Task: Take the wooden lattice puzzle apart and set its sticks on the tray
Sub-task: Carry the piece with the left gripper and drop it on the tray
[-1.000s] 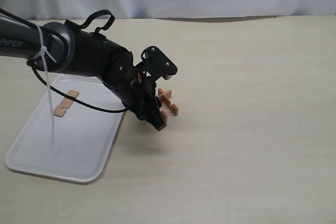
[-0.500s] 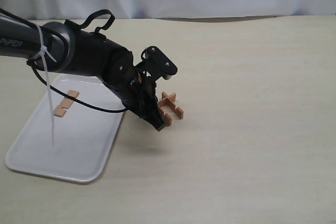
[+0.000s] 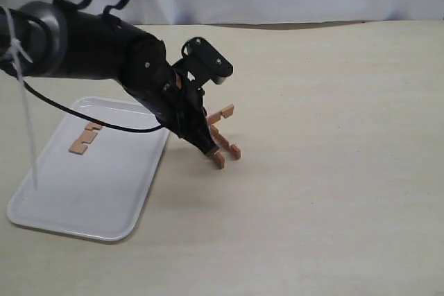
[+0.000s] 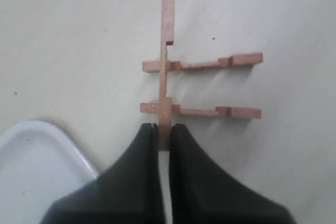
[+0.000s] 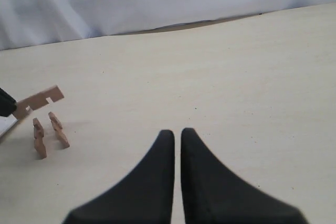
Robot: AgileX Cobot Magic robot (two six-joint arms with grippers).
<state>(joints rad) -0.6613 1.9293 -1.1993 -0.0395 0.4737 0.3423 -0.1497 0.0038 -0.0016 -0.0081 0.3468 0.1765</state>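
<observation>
Stick [image 4: 167,40] has lifted off two others [image 4: 205,65] beside the tray [image 3: 97,192], left fingers [image 4: 142,171] clamped on it; next: carry over tray.

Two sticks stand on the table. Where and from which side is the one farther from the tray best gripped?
Probably its middle, between the notches, from straight above, clamping the flat faces: the stick stands on its thin edge, its twin close beside.

No legible text, label, brand, number or sign in any view.
</observation>
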